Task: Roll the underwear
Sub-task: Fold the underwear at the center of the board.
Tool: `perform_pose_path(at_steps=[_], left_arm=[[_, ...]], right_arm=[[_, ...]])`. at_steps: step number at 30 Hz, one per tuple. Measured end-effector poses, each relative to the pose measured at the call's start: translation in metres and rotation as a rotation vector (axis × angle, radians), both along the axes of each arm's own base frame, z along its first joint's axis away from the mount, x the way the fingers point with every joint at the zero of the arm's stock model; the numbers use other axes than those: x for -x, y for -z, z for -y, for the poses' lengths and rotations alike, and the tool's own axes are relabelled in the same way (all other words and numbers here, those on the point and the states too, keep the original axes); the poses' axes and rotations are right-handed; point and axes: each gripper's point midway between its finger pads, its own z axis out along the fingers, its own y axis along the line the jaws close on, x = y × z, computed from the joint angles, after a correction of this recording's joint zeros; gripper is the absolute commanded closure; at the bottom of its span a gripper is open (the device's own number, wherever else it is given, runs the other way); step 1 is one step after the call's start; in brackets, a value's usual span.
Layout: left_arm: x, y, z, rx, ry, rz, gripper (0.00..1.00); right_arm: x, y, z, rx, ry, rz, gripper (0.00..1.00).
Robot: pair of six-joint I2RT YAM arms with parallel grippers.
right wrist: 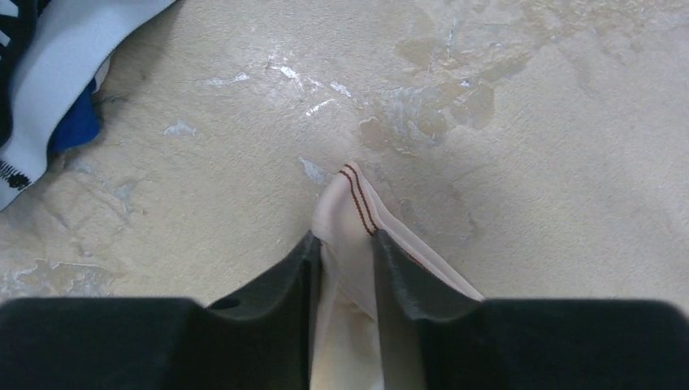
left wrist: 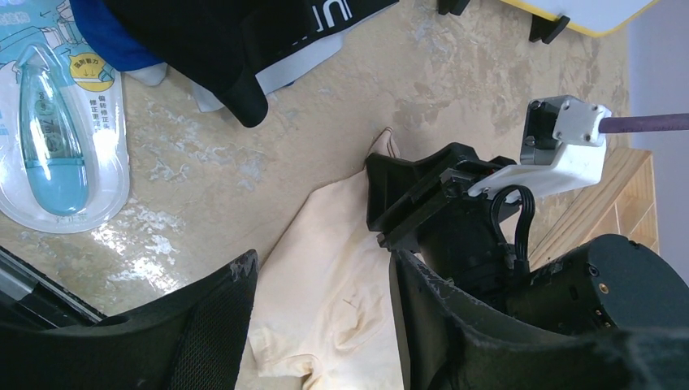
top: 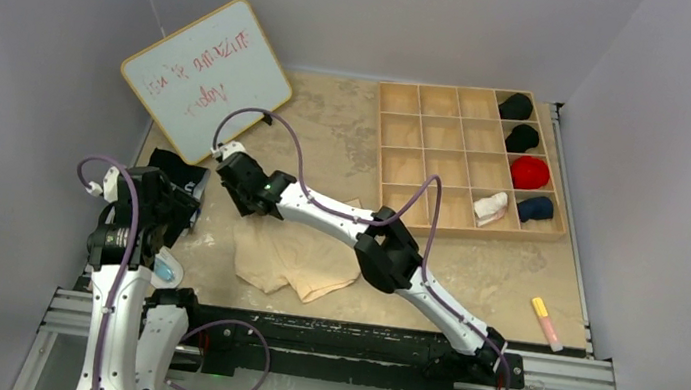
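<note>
**Right end effector pinches a corner of the underwear**

The beige fabric underwear (top: 297, 264) lies spread flat on the mottled tan tabletop (top: 329, 132), in the lower centre of the overhead view, just ahead of the arm bases. Its upper left corner, edged with a thin red-brown stitched hem, is bunched up off the surface.

The right arm stretches from its base at the lower right diagonally across to the left, elbow bent above the garment's right edge and wrist tipped down at that corner. The right end effector (right wrist: 341, 244) is narrowed onto the raised fold, one finger on each side of it and the cloth filling the gap.

The left arm stands upright at the lower left, its wrist bent over. The left end effector (left wrist: 321, 260) hangs to the left of the garment with its fingers wide apart and nothing between them.

A pile of dark clothing (left wrist: 244, 41) lies beside a packaged blue correction tape (left wrist: 57, 138). Farther off are a white-faced whiteboard (top: 206, 76) at the upper left, a wooden compartment tray (top: 431, 131) at the upper right holding rolled garments in its right column, and a pink and yellow marker (top: 545, 322).
</note>
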Motion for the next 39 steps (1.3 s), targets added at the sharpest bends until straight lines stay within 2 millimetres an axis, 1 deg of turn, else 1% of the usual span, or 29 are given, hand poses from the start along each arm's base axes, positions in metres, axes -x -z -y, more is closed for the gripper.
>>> perform_pose_path(at_steps=[5, 6, 7, 9, 11, 13, 15, 19, 20, 21, 23, 24, 26, 29, 30, 31, 33, 36, 38, 39], left_arm=[[0.0, 0.0, 0.001, -0.001, 0.013, 0.002, 0.42], [0.0, -0.001, 0.003, 0.002, 0.021, 0.003, 0.42], [0.0, -0.001, 0.004, 0.004, 0.028, 0.004, 0.42], [-0.003, -0.001, 0.007, 0.014, 0.051, 0.009, 0.42], [-0.008, -0.001, 0.014, 0.033, 0.096, 0.019, 0.42], [-0.016, 0.003, 0.023, 0.06, 0.154, 0.03, 0.42], [-0.022, 0.01, 0.033, 0.098, 0.218, 0.031, 0.42], [-0.033, 0.031, 0.058, 0.199, 0.355, 0.032, 0.41], [-0.035, 0.038, 0.064, 0.229, 0.388, 0.032, 0.41], [-0.036, 0.043, 0.07, 0.255, 0.421, 0.039, 0.41], [-0.039, 0.051, 0.081, 0.303, 0.472, 0.055, 0.39], [-0.041, 0.053, 0.084, 0.317, 0.49, 0.065, 0.38], [-0.046, 0.057, 0.091, 0.34, 0.533, 0.092, 0.37], [-0.056, 0.056, 0.101, 0.356, 0.593, 0.13, 0.36], [-0.062, 0.055, 0.106, 0.357, 0.619, 0.147, 0.36], [-0.067, 0.055, 0.111, 0.355, 0.647, 0.16, 0.36], [-0.074, 0.06, 0.123, 0.36, 0.701, 0.152, 0.37], [-0.081, 0.076, 0.145, 0.358, 0.785, 0.076, 0.37], [-0.084, 0.087, 0.152, 0.342, 0.814, 0.037, 0.37], [-0.084, 0.091, 0.153, 0.334, 0.817, 0.022, 0.37]], right_arm=[[0.003, 0.0, -0.002, -0.012, -0.017, -0.018, 0.89], [0.003, -0.001, -0.003, -0.017, -0.02, -0.025, 0.89], [0.003, -0.002, -0.002, -0.025, -0.025, -0.038, 0.93], [0.007, -0.005, 0.0, -0.048, -0.041, -0.079, 0.97], [0.013, -0.011, 0.008, -0.084, -0.057, -0.143, 0.98], [0.013, -0.024, 0.022, -0.137, -0.065, -0.198, 0.99], [0.008, -0.041, 0.036, -0.204, -0.068, -0.232, 1.0], [-0.007, -0.088, 0.063, -0.411, -0.097, -0.291, 1.0], [-0.013, -0.097, 0.069, -0.453, -0.103, -0.293, 1.0], [-0.019, -0.104, 0.076, -0.488, -0.107, -0.295, 1.0], [-0.024, -0.109, 0.085, -0.532, -0.119, -0.311, 1.0], [-0.024, -0.108, 0.089, -0.546, -0.129, -0.322, 1.0], [-0.018, -0.098, 0.095, -0.563, -0.153, -0.366, 1.0], [-0.005, -0.074, 0.108, -0.555, -0.157, -0.444, 1.0], [0.003, -0.06, 0.116, -0.544, -0.154, -0.488, 1.0], [0.004, -0.057, 0.119, -0.541, -0.149, -0.499, 1.0], [0.008, -0.042, 0.132, -0.532, -0.127, -0.545, 1.0], [-0.002, -0.032, 0.152, -0.529, -0.069, -0.572, 1.0], [-0.015, -0.027, 0.167, -0.528, -0.019, -0.573, 1.0], [-0.021, -0.024, 0.174, -0.526, 0.01, -0.57, 1.0]])
